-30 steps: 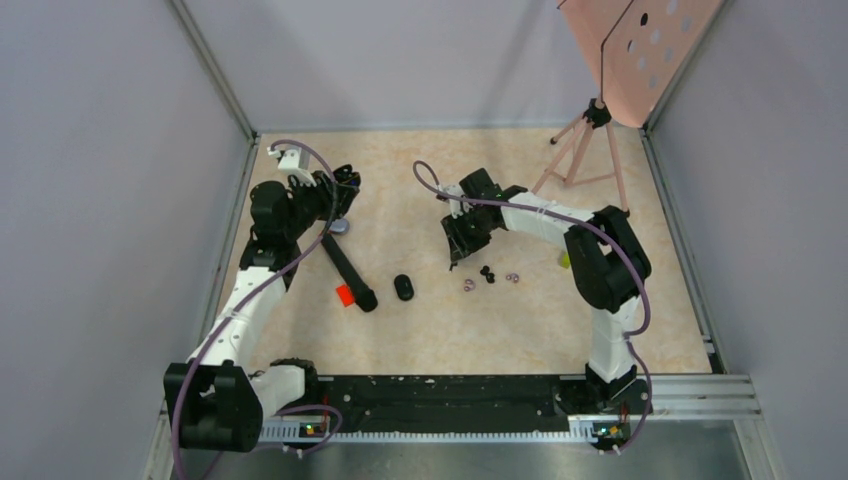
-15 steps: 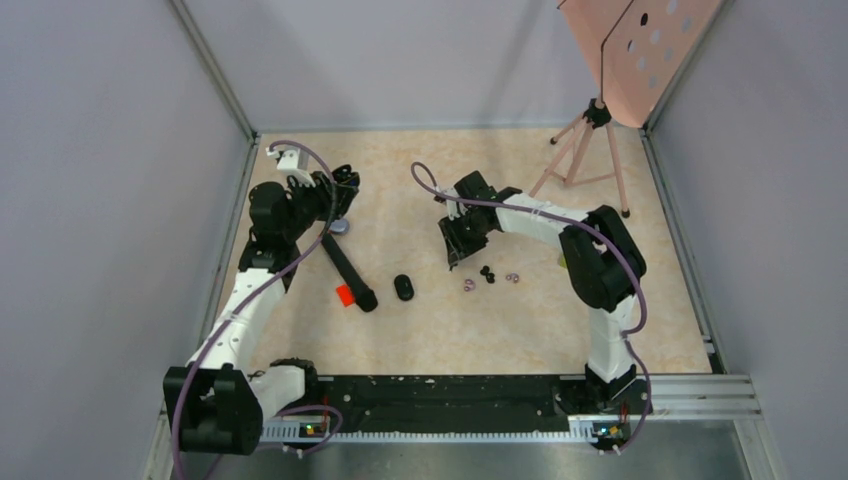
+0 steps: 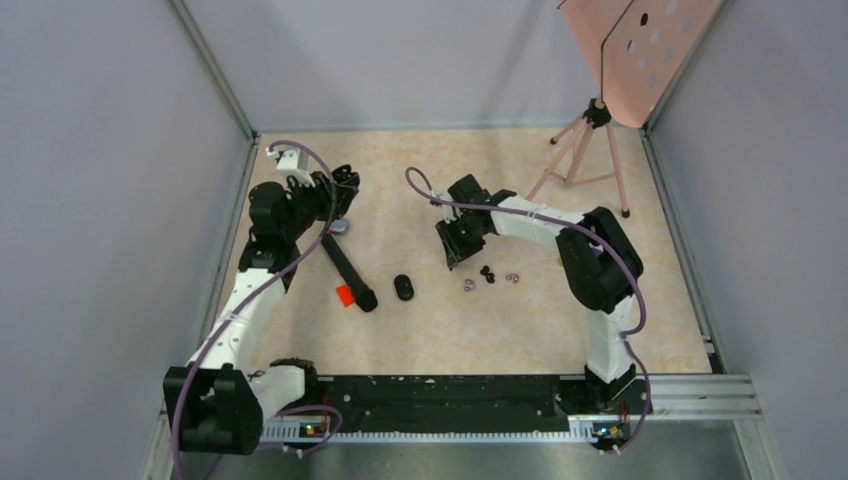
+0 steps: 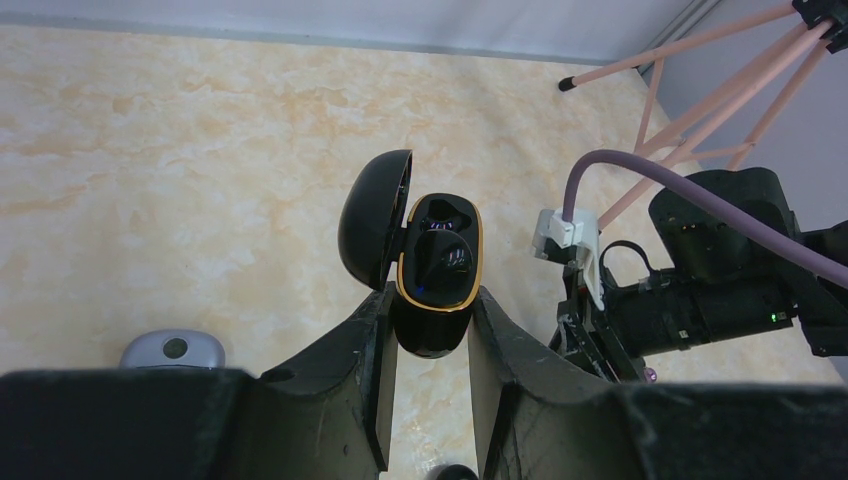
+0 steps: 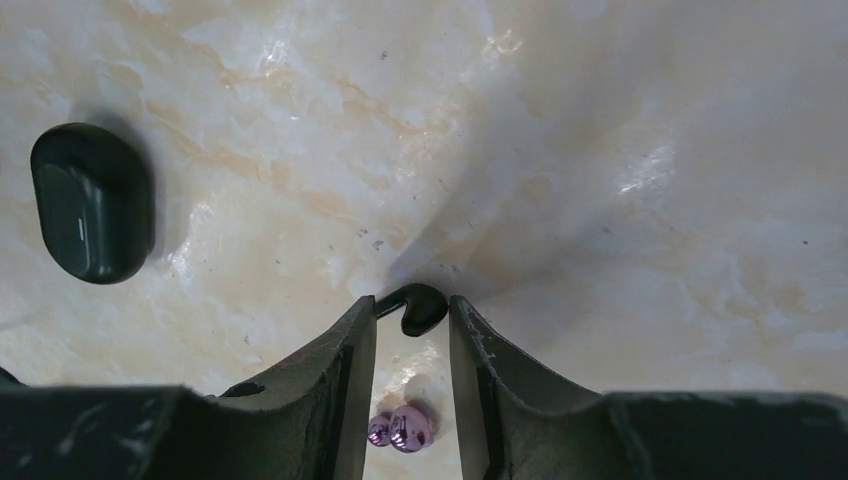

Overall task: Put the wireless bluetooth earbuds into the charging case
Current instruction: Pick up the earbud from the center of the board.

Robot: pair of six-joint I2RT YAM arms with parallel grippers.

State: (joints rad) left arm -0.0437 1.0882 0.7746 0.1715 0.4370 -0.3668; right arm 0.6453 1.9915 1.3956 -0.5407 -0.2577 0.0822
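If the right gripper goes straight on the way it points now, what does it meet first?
The right gripper would likely meet the black earbud between its jaws, then the table; depth is unclear.

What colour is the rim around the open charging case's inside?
Gold, on a black case; left wrist view shows it best.

This looks like a robotics lab test cell. A marble-patterned tabletop (image 3: 440,330) is boxed in by plain grey panels (image 3: 100,200). The left arm (image 3: 245,300) and right arm (image 3: 600,270) are bolted to an aluminium rail (image 3: 690,395). A pink tripod (image 3: 580,150) carries what may be a perforated board (image 3: 650,50).
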